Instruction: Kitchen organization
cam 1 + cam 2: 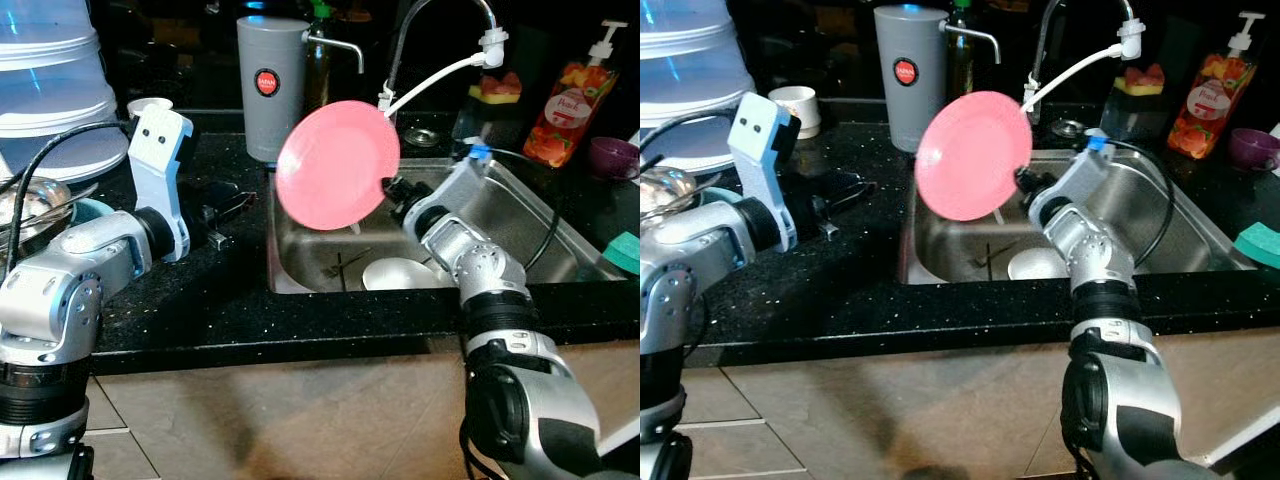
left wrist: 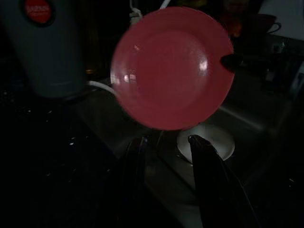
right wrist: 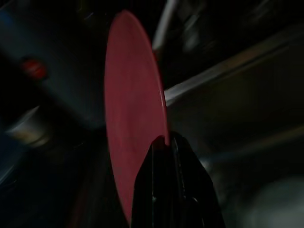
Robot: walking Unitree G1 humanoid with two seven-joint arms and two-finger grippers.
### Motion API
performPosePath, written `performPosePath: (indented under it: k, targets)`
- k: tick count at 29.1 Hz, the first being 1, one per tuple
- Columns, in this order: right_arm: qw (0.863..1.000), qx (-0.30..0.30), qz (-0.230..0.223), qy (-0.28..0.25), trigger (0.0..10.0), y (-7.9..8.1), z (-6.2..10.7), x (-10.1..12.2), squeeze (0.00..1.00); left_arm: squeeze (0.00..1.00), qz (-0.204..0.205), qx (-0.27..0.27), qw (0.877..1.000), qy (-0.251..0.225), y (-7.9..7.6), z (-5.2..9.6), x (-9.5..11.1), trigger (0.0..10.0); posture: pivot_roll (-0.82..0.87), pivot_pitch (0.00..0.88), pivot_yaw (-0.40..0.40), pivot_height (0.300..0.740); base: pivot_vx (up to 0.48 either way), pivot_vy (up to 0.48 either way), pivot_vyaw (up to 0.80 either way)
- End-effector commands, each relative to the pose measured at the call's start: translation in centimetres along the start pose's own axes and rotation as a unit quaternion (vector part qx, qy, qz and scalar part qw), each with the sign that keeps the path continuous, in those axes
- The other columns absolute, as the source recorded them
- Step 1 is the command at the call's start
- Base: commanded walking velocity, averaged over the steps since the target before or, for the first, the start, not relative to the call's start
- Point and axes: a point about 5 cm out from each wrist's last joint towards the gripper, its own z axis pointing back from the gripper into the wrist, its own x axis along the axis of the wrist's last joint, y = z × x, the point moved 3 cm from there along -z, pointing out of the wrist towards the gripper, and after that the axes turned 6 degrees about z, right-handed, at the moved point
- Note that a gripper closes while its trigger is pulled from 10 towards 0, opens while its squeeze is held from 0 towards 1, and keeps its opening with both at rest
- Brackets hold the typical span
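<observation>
Left eye view: the right gripper [image 1: 388, 190] clamped the rim of a pink plate [image 1: 337, 165], held nearly on edge above the steel sink [image 1: 520, 215]; a white dish [image 1: 400, 273] lay in the basin.

Right eye view: the left gripper [image 1: 855, 190] hovered above the black counter [image 1: 860, 290] beside the sink — a grey canister [image 1: 910, 75] stood behind it.

Left wrist view: its two fingers [image 2: 209, 175] stood apart, empty, pointing at the plate's face.

Right wrist view (dim): the plate appeared edge-on, pinched between closed fingertips [image 3: 164, 147].
</observation>
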Motion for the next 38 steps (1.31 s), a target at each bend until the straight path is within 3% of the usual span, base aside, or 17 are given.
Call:
performPosePath:
  k: [1, 4, 7, 10, 13, 21, 25, 26, 27, 28, 30, 31, 32, 35, 36, 38]
  targets:
    - [0.999, -0.032, 0.022, -0.027, 0.0, -1.2, 0.2, 0.9, 0.00, 0.00, 0.001, 0.002, 1.000, 0.017, 0.2, -0.2, -1.1, 10.0, 0.14, 0.052, -0.008, 0.740, 0.000, 0.000, 0.00]
    - [0.994, -0.056, 0.078, -0.044, 0.0, -1.8, 0.2, 1.2, 0.00, 0.00, -0.008, 0.003, 0.999, 0.041, 0.4, -0.8, -2.7, 10.0, 0.14, 0.053, -0.006, 0.740, 0.000, 0.000, 0.00]
    - [0.987, -0.037, 0.149, -0.035, 0.0, -1.1, 0.1, 0.7, 0.00, 0.00, 0.001, -0.006, 0.998, 0.062, 0.2, -1.4, -4.2, 10.0, 0.14, 0.056, -0.006, 0.740, 0.000, 0.000, 0.00]
    - [0.983, -0.027, 0.177, -0.032, 0.0, -0.8, 0.1, 0.3, 0.00, 0.00, 0.007, -0.012, 0.997, 0.071, 0.1, -1.7, -4.9, 10.0, 0.14, 0.056, -0.006, 0.740, 0.000, 0.000, 0.00]
    - [0.967, 0.003, 0.255, -0.019, 0.0, 0.2, 0.3, -1.2, 0.00, 0.00, 0.018, -0.065, 0.993, 0.098, -1.5, -2.3, -6.8, 10.0, 0.13, 0.058, -0.001, 0.740, 0.000, 0.000, 0.00]
    - [0.956, 0.016, 0.294, 0.006, 0.0, 0.3, 0.3, -2.4, 0.00, 0.00, 0.005, -0.099, 0.990, 0.103, -2.4, -2.4, -6.8, 10.0, 0.13, 0.058, -0.001, 0.740, 0.000, 0.000, 0.00]
    - [0.933, 0.040, 0.351, 0.062, 0.1, 0.2, 0.6, -4.6, 0.00, 0.00, -0.012, -0.092, 0.990, 0.104, -1.9, -2.5, -6.8, 10.0, 0.13, 0.056, -0.003, 0.740, 0.000, 0.000, 0.00]
    - [0.933, 0.040, 0.351, 0.062, 0.1, 0.2, 0.6, -4.6, 0.00, 0.00, -0.012, -0.092, 0.990, 0.104, -1.9, -2.5, -6.8, 10.0, 0.13, 0.056, -0.003, 0.740, 0.000, 0.000, 0.00]
    - [0.930, 0.045, 0.358, 0.073, 1.2, 0.2, 0.7, -5.0, 0.00, 0.00, -0.015, -0.091, 0.990, 0.104, -1.9, -2.5, -6.9, 10.0, 0.13, 0.056, -0.003, 0.740, 0.000, 0.000, 0.00]
    - [0.926, 0.052, 0.364, 0.082, 5.0, 0.2, 0.8, -5.5, 0.00, 0.00, -0.016, -0.091, 0.990, 0.104, -1.9, -2.5, -6.9, 10.0, 0.13, 0.056, -0.003, 0.740, 0.000, 0.000, 0.00]
    - [0.922, 0.062, 0.372, 0.090, 9.2, 0.4, 0.9, -6.0, 0.00, 0.00, -0.017, -0.092, 0.990, 0.103, -1.8, -2.4, -6.9, 10.0, 0.13, 0.056, -0.004, 0.740, 0.000, 0.000, 0.00]
    - [0.922, 0.062, 0.372, 0.090, 9.2, 0.4, 0.9, -6.0, 0.00, 0.00, -0.017, -0.092, 0.990, 0.103, -1.8, -2.4, -6.9, 10.0, 0.13, 0.056, -0.004, 0.740, 0.000, 0.000, 0.00]
    - [0.920, 0.068, 0.375, 0.093, 10.0, 0.6, 0.9, -6.2, 0.00, 0.00, -0.019, -0.093, 0.990, 0.104, -1.8, -2.4, -7.0, 10.0, 0.13, 0.056, -0.003, 0.740, 0.000, 0.000, 0.00]
    - [0.919, 0.071, 0.377, 0.094, 10.0, 0.6, 0.9, -6.3, 0.00, 0.00, -0.021, -0.093, 0.990, 0.104, -1.7, -2.4, -7.0, 10.0, 0.13, 0.056, -0.003, 0.740, 0.000, 0.000, 0.00]
    - [0.918, 0.071, 0.377, 0.095, 10.0, 0.6, 0.9, -6.3, 0.08, 0.00, -0.022, -0.093, 0.990, 0.105, -1.7, -2.4, -7.0, 10.0, 0.13, 0.056, -0.003, 0.740, 0.000, 0.000, 0.00]
    - [0.918, 0.072, 0.379, 0.096, 10.0, 0.7, 0.9, -6.3, 0.08, 0.00, -0.023, -0.093, 0.990, 0.104, -1.7, -2.4, -7.0, 10.0, 0.13, 0.056, -0.003, 0.740, 0.000, 0.000, 0.00]
